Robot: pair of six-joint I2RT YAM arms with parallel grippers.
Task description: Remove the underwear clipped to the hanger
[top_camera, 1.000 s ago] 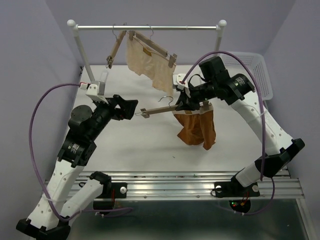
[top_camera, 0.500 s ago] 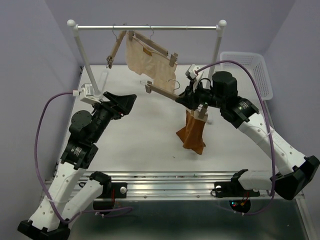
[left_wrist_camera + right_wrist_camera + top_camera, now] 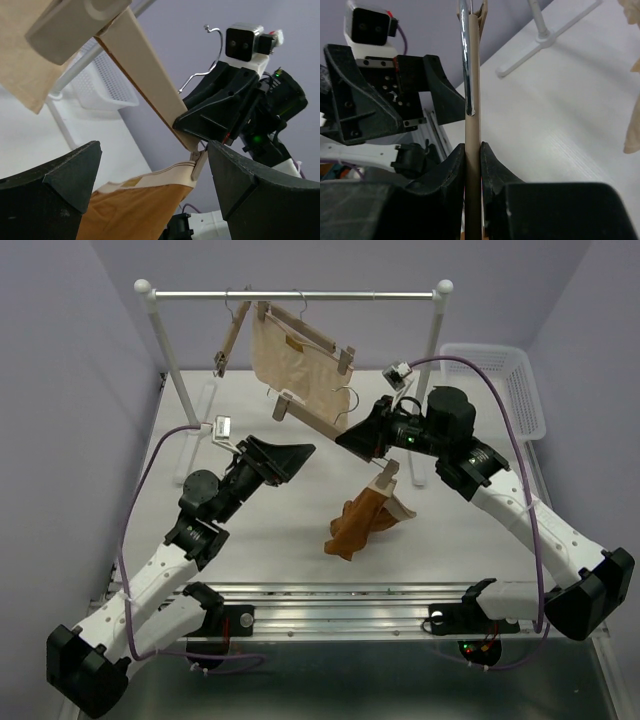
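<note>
You have the upper underwear (image 3: 295,365) under the rail (image 3: 350,296), top centre; the lower underwear (image 3: 360,525) mid-frame, hanging clear of the counter (image 3: 285,545); basket (image 3: 505,375) upper right.

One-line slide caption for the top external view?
Right end effector grips a wooden hanger, rust-orange underwear hanging from its lower clip; left end effector open alongside.

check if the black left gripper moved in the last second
Yes. The black left gripper shifted rightward, away from the white rail's left post, toward the wooden hanger.
</note>
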